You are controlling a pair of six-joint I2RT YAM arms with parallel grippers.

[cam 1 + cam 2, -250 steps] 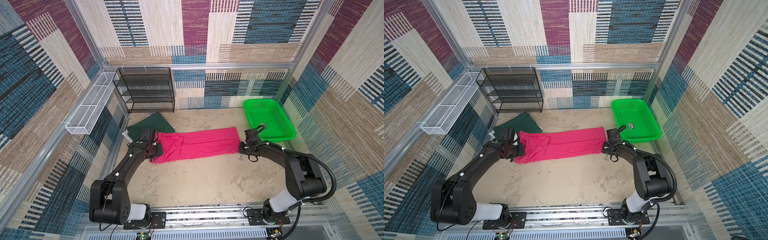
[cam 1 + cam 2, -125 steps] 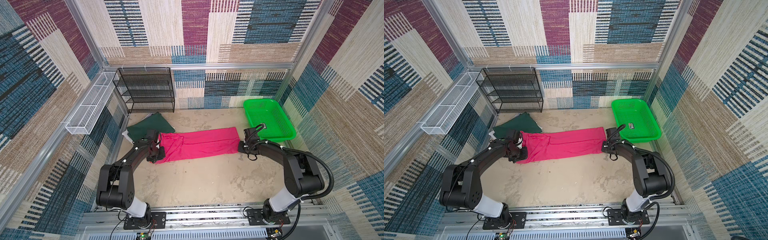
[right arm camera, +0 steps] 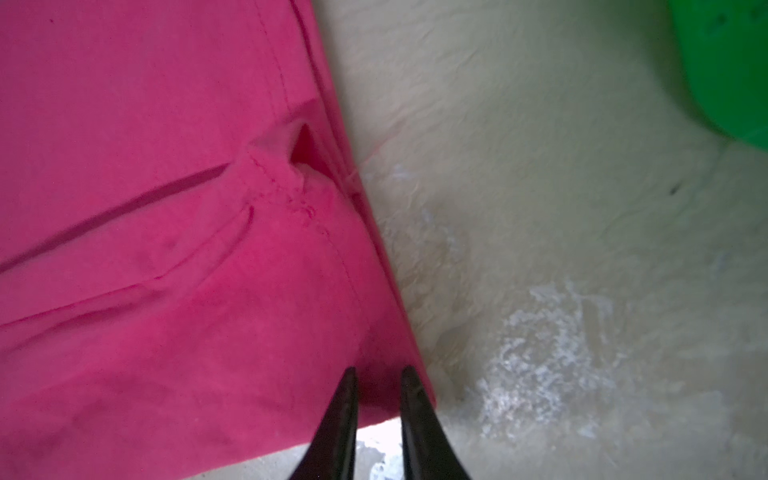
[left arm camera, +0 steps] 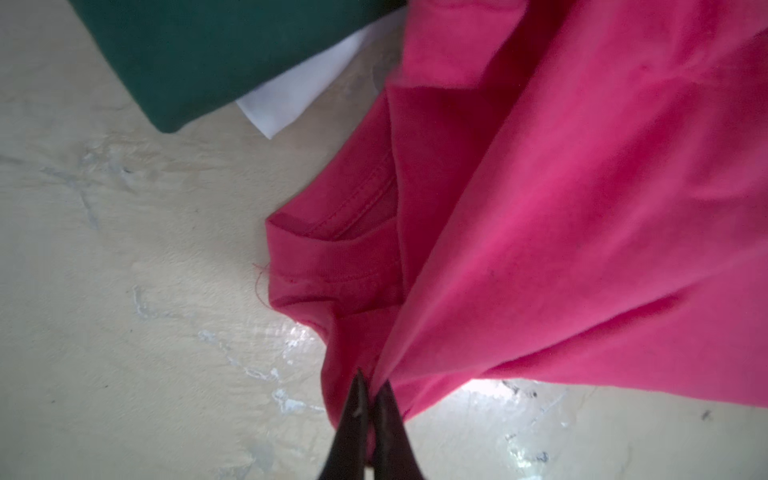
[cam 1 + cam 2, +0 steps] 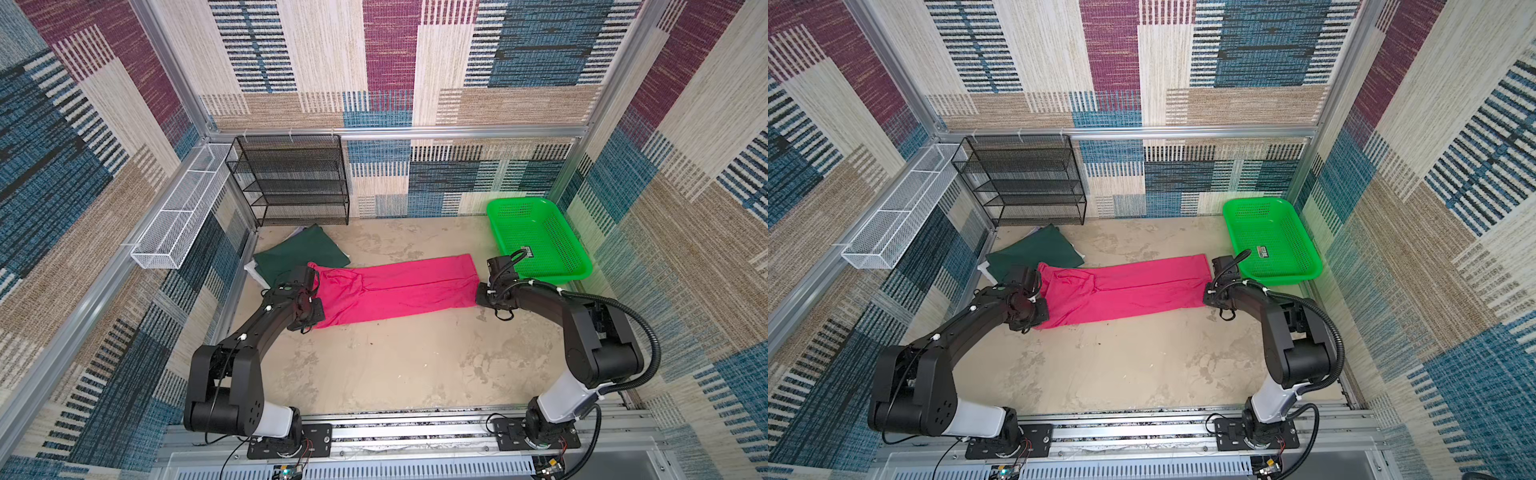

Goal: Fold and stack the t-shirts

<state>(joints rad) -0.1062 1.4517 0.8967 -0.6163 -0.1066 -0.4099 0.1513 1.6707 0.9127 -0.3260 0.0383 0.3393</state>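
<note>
A bright pink t-shirt (image 5: 399, 286), folded lengthwise into a long band, lies flat across the middle of the tabletop (image 5: 395, 365) with a robot arm posted at each end. The cloth looks soft, light and limp. It is likely to sag and lose its layers if lifted from the middle, so the near corners of the two short ends look like the best places to hold it, pinching through every layer where the stitched hems give firmer purchase.

At the rumpled end of the band, the left end effector (image 4: 372, 380) is clenched on a gathered corner, and folds fan out from its tips. At the straight bottom hem, the right end effector (image 3: 379, 372) sits over the near corner with its fingers parted and a clear gap between them, so it is not clamping the fabric.

Just behind the left end, a folded dark green t-shirt (image 5: 303, 253) rests on a white t-shirt (image 4: 299, 91) whose corner peeks out beneath it. This looks like the start of the stack.

A bright green plastic basket (image 5: 540, 232) stands near the right arm. A black mesh rack (image 5: 291, 191) lines the back wall, and a white wire basket (image 5: 178, 224) hangs on the side wall.
</note>
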